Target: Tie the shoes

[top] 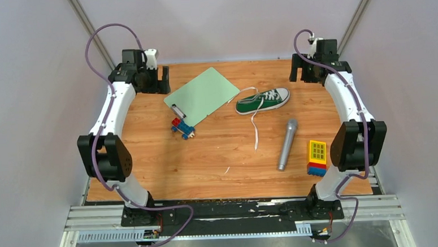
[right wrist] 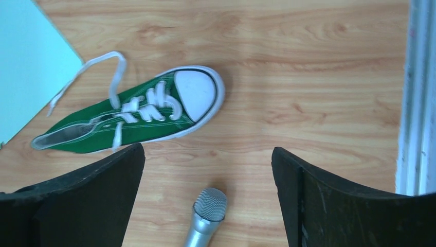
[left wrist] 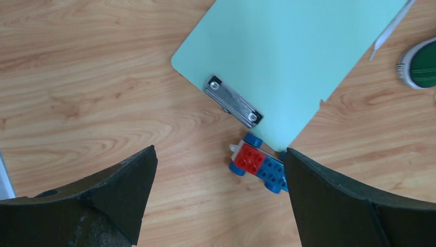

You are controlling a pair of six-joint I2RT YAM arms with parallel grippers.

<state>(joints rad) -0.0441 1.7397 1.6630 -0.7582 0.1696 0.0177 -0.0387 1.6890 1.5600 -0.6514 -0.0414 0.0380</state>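
While left gripper [left wrist: 220, 157] & right gripper [right wrist: 206, 152] hang w/ fingers wide apart, holding nothing, the green shoe [top: 262, 100] lies untied toward the table's [top: 207, 163] far side, betw. clipboard [top: 203, 94] & mic [top: 286, 144], toe pointing right, laces [top: 255, 124] trailing loose.

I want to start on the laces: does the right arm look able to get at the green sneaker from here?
Probably yes. The right gripper is open above the table, and the sneaker lies just ahead of it with nothing between them. The microphone lies nearer the arm's base, off that path.
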